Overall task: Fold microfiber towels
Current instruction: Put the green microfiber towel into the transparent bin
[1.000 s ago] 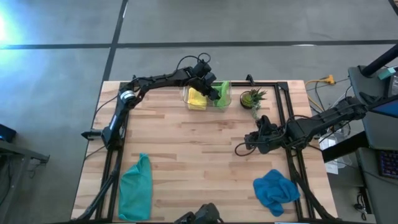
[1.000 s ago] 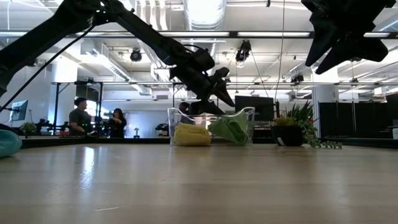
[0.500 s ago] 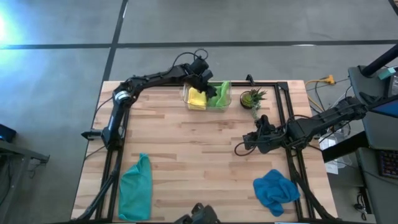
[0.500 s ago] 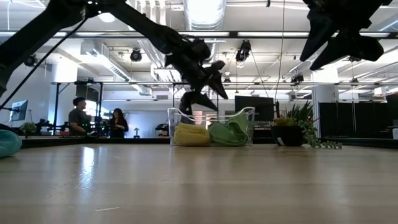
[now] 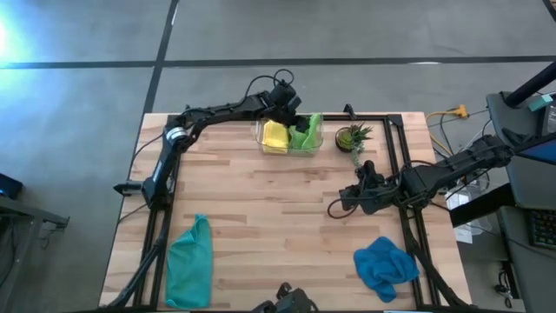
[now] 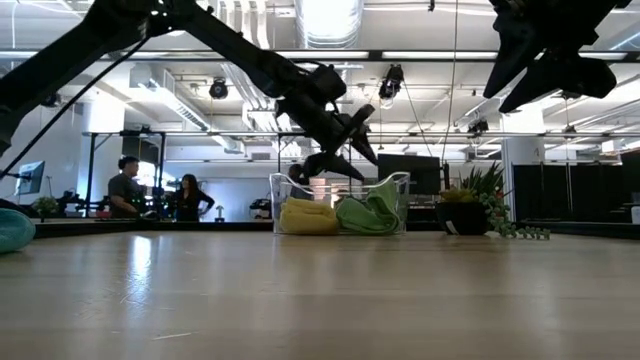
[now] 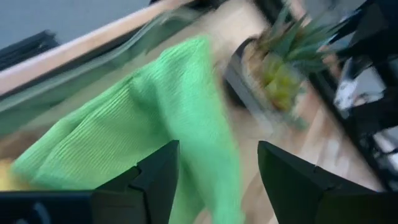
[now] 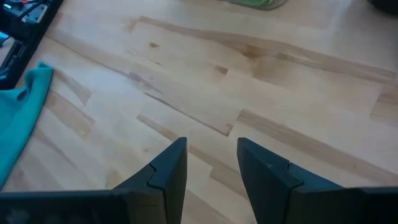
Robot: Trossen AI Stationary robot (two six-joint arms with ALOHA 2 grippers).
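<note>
- Left gripper hovers over the clear bin at the table's far edge, its two fingers spread with nothing between them; in its own wrist view the lime green towel lies directly ahead and below, in the gap between the fingers, not pinched.
- Teal towel lies at the near left corner of the table, a bunched strip with its long axis running from the near edge toward the far edge; it is well apart from both grippers, and the left arm's base is the nearer one.
- Yellow towel sits in the left part of the bin, folded, just beside the lime green one, which fills the right part and looks lumpier in the low view.
- Potted plant stands just beside the bin on its right.
- Right gripper waits well above bare wood right of the table's centre, fingers parted and empty.
- Blue towel lies crumpled at the near right corner, toward the near edge from the right gripper and near it.
- Judgement: two towels remain unfolded; the right arm is nearer the blue, so the coming reach turns on that short drop toward the near edge.
</note>
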